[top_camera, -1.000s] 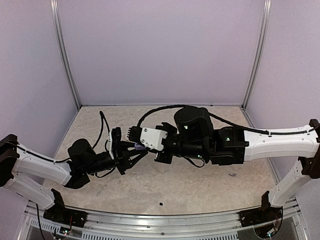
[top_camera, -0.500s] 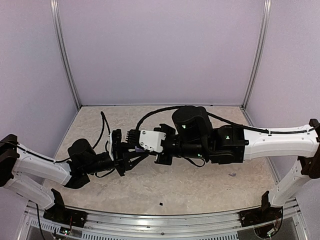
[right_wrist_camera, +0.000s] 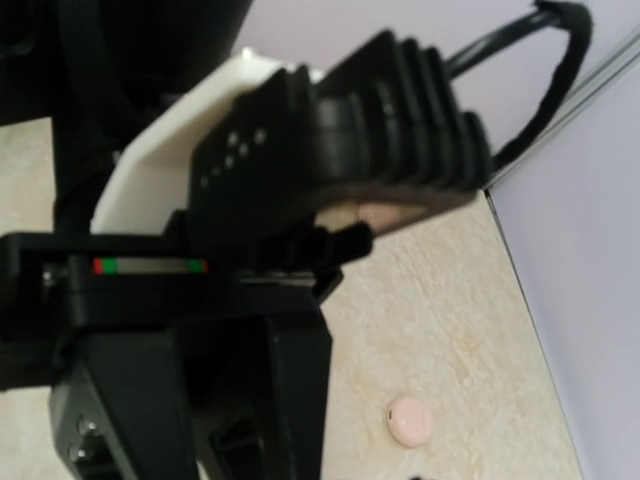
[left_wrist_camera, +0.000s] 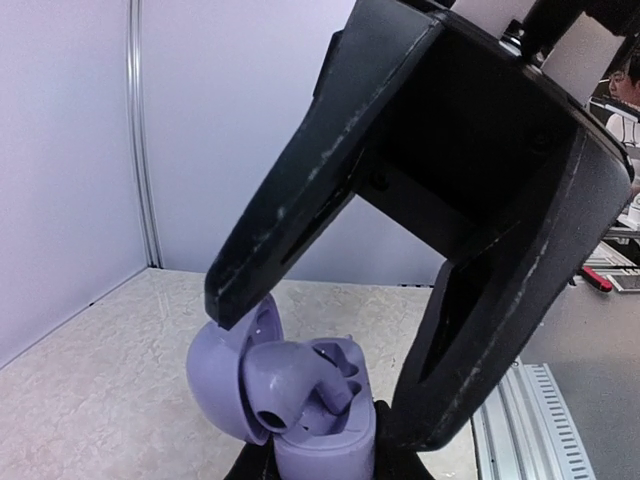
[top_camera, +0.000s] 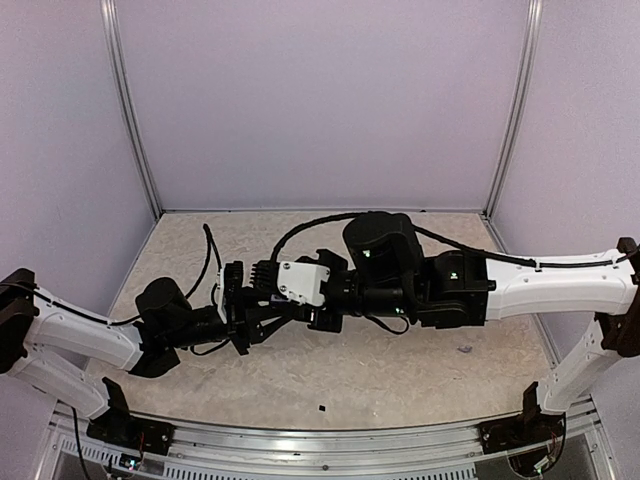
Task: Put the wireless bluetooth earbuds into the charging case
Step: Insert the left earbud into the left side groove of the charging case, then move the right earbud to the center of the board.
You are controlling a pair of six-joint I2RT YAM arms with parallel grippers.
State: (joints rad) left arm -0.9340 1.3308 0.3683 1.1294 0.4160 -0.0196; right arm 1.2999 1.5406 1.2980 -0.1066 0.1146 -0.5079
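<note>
Pale lilac walls point(top_camera: 320, 100) close in a beige marbled tabletop point(top_camera: 400, 380), and the two arms meet left of its centre.

At the left, the left gripper point(top_camera: 244, 313) appears to clamp the base of the lilac charging case point(left_wrist_camera: 325, 440), holding it up off the table. Only dark slivers of its fingers show at the bottom edge of the left wrist view, so that grip is a judgement. The case's lid point(left_wrist_camera: 215, 365) stands open toward the left. One earbud point(left_wrist_camera: 285, 385) lies tilted in the tray, seemingly not fully down in its well. Above it the right gripper point(left_wrist_camera: 322, 368) hangs with jaws spread wide, pinching nothing. One tip is just beside the lid's rim and the other runs down the case's right side.

If those jaws close or descend from here, the left tip could catch the lid and fold it onto the unseated earbud, or lever the case out of the other arm's hold. An off-centre push could flip the tiny bud out onto the table.

No second earbud shows, and the other well sits half behind the first bud. From above, the arms cover the case almost entirely. The right wrist view is blurred and filled with dark hardware. At its right, a small pale pink round object point(right_wrist_camera: 409, 421) lies on the table near the wall, too soft to identify.
</note>
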